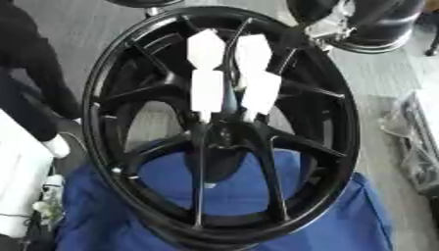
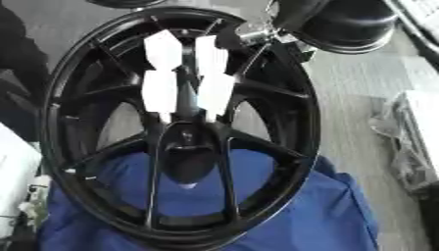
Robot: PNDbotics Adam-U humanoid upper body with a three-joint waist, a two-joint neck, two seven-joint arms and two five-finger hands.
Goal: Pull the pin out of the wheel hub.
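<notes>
So the black alloy wheel [image 1: 129, 73] fills pretty much the whole view, lying flat, face up, with the thin spokes fanning out from the hub [image 1: 225, 132] in the middle. It sits on a blue cloth [image 1: 326, 215] that's draped over whatever is under it. Grey floor [image 1: 377, 83] off to the right. Top right there's the robot's right arm [image 2: 352, 24], a chunky black and silver joint right up against the wheel's upper rim. The hand itself is visible there, but can't tell what its fingers are doing. Left hand doesn't show anywhere. Four white blocky strips [image 1: 206, 49] sit over the upper spokes, running down into the hub. Can't make out the pin itself.
</notes>
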